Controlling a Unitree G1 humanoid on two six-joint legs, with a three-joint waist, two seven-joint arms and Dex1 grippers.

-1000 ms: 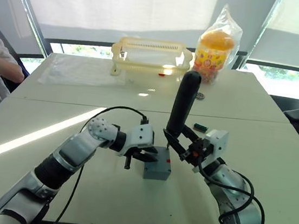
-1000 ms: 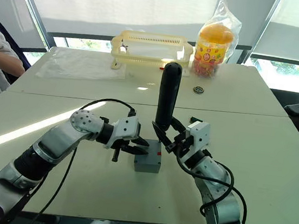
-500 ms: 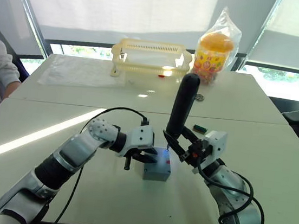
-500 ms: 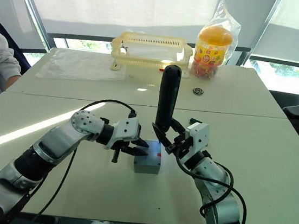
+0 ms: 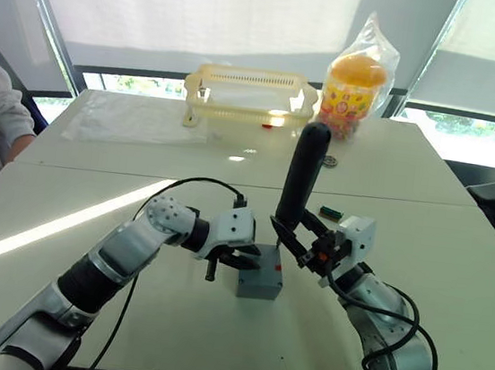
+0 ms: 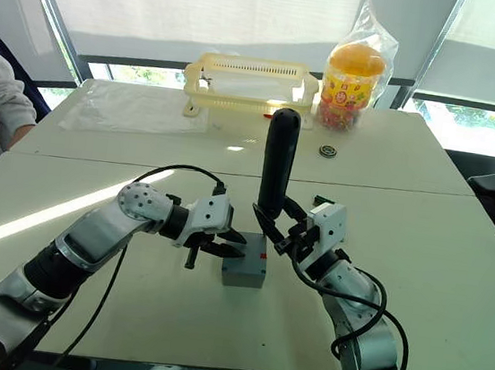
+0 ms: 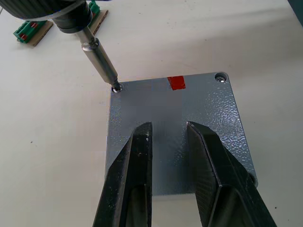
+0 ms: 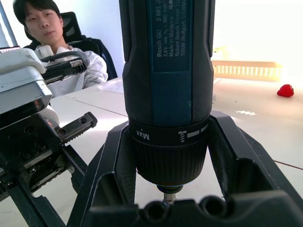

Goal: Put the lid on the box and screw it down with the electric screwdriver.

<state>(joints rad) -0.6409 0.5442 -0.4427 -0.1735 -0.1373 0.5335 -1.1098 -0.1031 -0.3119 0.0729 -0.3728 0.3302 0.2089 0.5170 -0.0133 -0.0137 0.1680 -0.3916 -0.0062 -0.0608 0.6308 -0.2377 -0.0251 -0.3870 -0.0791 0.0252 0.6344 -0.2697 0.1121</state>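
Bit of the electric screwdriver (image 7: 98, 56), clamped upright in the right tool (image 6: 280, 232), sits in a corner screw of the lid (image 7: 199, 118) on the box (image 5: 260, 282) mid-table, so keep it plumb while the slightly parted left tool (image 7: 168, 142) pins the lid.

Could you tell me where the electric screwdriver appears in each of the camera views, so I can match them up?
Left eye view: electric screwdriver upright at centre, in the right gripper.
Right eye view: upright at centre.
Left wrist view: its metal bit comes down to a corner screw of the lid.
Right wrist view: its black body stands between the fingers.
Shared landmark: the yellow basket.
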